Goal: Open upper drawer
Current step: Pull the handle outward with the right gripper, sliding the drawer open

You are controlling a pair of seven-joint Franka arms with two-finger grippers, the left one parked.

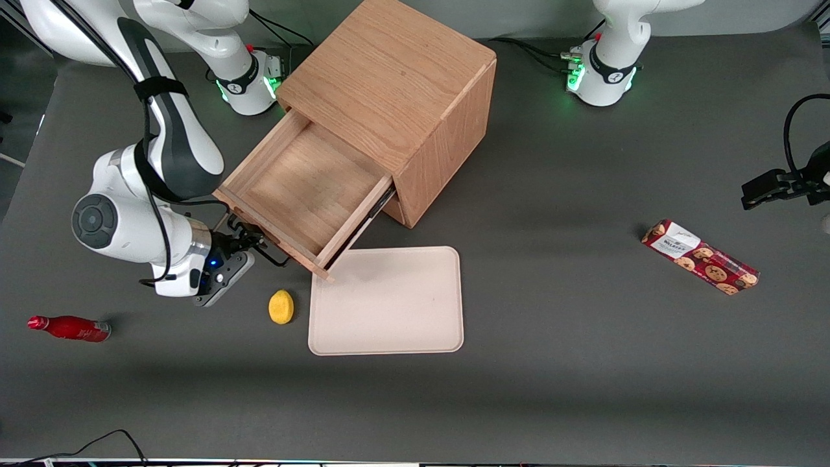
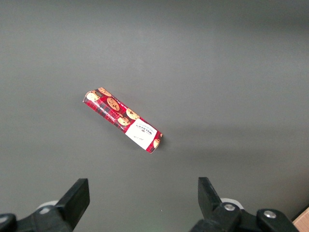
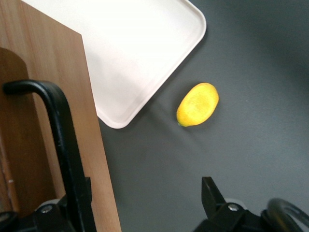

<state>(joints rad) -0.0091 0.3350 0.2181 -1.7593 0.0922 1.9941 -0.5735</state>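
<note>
Oak-grained and pulled well out of the cube cabinet, the upper drawer shows its bare floor to the front camera; you may judge the opening nearly or wholly complete. Its thin black bar handle runs along the drawer front, and that long axis lies across the line of pull. Your gripper sits at the handle, on the side of the drawer front away from the cabinet. In the right wrist view the handle passes close against one finger, while the other finger stands well apart from it over bare table. The claw thus reads as released, straddling the bar rather than clamped on it. Any further pull would carry the drawer along its own slide, away from the cabinet and toward the claw; a withdrawal needs only to clear the bar. Just beside the gripper, nearer the front camera, lies a yellow lemon, and next to that a pale tray whose corner lies close under the drawer front. Both lie beneath the slide line.
</note>
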